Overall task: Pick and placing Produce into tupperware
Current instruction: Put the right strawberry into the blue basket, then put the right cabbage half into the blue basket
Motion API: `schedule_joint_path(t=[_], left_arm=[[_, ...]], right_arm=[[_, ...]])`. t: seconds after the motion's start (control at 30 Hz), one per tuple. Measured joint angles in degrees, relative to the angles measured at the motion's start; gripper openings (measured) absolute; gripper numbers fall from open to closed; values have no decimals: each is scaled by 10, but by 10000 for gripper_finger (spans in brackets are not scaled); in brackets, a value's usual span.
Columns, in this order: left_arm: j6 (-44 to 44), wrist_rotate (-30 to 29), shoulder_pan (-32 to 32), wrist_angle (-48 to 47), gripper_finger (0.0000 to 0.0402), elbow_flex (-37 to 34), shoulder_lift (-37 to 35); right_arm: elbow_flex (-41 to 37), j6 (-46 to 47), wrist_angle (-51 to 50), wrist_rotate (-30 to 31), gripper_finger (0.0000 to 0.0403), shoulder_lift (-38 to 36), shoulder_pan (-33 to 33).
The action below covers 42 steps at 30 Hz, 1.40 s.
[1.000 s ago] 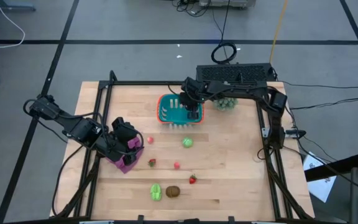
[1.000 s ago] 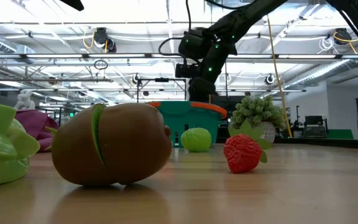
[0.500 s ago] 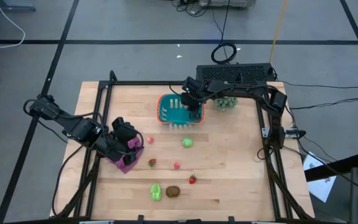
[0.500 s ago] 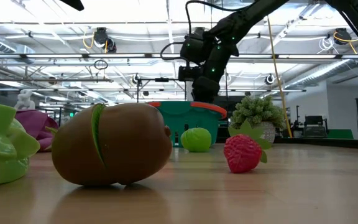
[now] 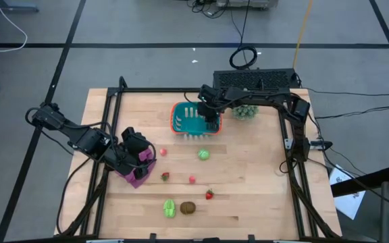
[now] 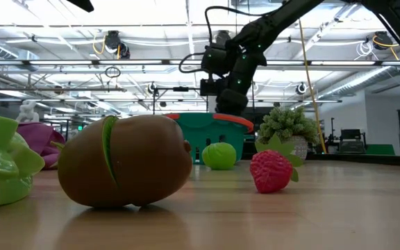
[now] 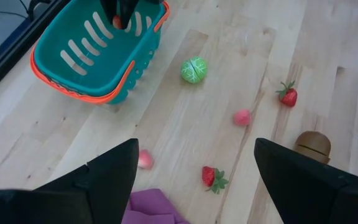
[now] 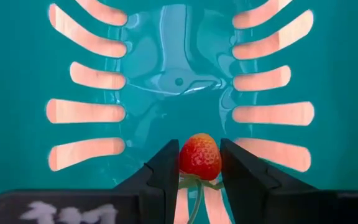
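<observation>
The right pincer [image 5: 210, 119] hangs over the teal slotted plastic basket with the orange-red rim [image 5: 181, 120], which stands at the far middle of the pale wooden surface [image 5: 248, 175]. Its two dark fingers [image 8: 166, 167] are clenched on one small red toy strawberry [image 8: 199, 155] — held by its sides, directly above the basket's slotted floor; the left wrist view shows a speck of red [image 7: 117, 22] between the fingers inside the basket.

Outside the basket, seven pieces of toy produce lie on the surface. One round light green vegetable [image 5: 204, 154] sits near the basket's near side. One pale pink-red piece [image 5: 162, 152] lies just beside the purple cloth [image 5: 138, 177], one leafy red strawberry [image 5: 165, 177] lies a little nearer the front, one small pink-red ball [image 5: 192, 179] lies near the middle, and another leafy red strawberry [image 5: 209, 195] lies towards the front. At the front edge lie one light green leafy vegetable [image 5: 170, 208] and one brown oval kiwi-like fruit [image 5: 188, 208] — just beside each other.

The left pincer [image 5: 135, 150] waits high at the left side over the purple cloth, its fingers spread apart and holding nothing. One pale-green spiky potted plant [image 5: 244, 111] stands just beside the basket's right side.
</observation>
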Motion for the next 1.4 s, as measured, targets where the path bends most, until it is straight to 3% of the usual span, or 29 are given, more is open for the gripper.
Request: schedule_joint_path(t=[0.7,1.03,1.4], left_arm=[[-7,0,0,0,324,0,0],[-6,1,0,0,324,0,0],[6,1,0,0,324,0,0]], right_arm=[[0,4,10,0,97,3,-4],[0,4,20,0,146,3,-4],[0,-12,23,6,153,-6,4]])
